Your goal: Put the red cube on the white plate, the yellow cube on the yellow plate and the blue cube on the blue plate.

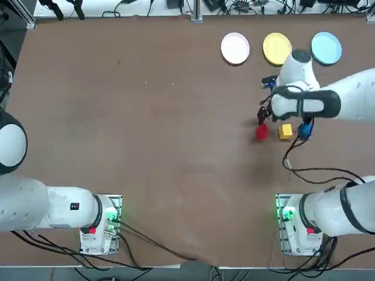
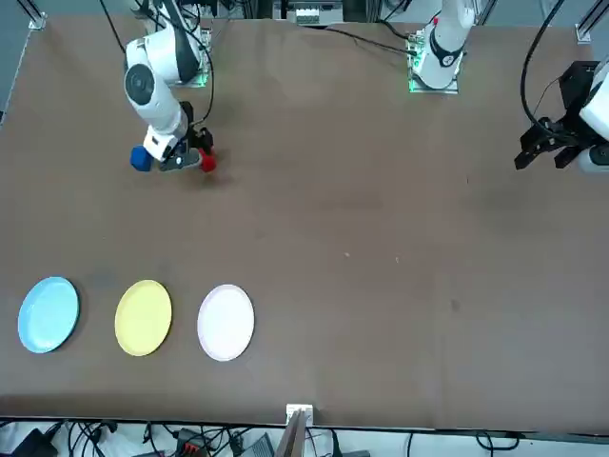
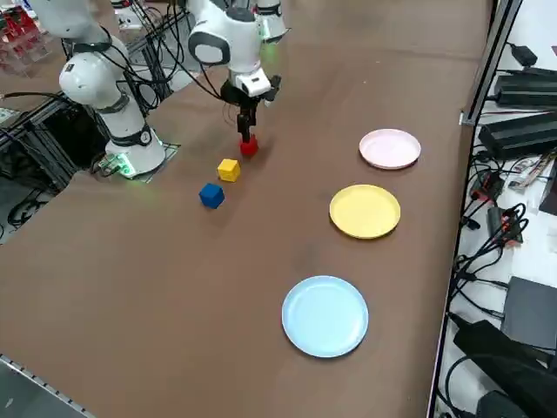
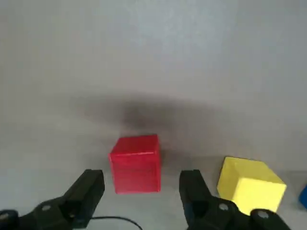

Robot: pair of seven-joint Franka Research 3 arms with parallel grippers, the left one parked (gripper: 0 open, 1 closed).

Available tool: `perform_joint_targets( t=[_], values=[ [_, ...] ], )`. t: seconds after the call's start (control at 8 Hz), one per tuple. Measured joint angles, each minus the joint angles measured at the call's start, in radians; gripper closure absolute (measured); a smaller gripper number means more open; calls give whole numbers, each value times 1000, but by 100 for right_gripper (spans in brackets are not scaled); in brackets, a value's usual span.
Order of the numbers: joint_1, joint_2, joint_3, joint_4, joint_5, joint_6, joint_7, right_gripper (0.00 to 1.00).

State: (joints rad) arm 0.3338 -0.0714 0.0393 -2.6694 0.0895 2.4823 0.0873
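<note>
Picking up the red cube (image 4: 136,167) seems the step in hand: it sits on the tabletop (image 1: 176,175) beside the yellow cube (image 4: 252,185), ahead of the right gripper (image 4: 142,189), whose fingers stand apart, so next they should straddle it and close.

Beyond my dark, matt fingers (image 4: 90,194), the tabletop (image 4: 144,62) looks smooth with a soft sheen; between them, the red cube (image 4: 136,167) looks smooth, faintly glossy.

We see a plain brown counter (image 1: 176,146) spreading beneath the jaws. Beyond its far edge, we notice a white surface (image 3: 540,252) strewn with black cables.
</note>
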Motion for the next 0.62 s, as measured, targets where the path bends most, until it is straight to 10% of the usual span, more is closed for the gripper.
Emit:
perform_joint_targets(
  t=[0.62],
  values=[
    [42,74,0,-10,0,87,12,4]
  ],
)
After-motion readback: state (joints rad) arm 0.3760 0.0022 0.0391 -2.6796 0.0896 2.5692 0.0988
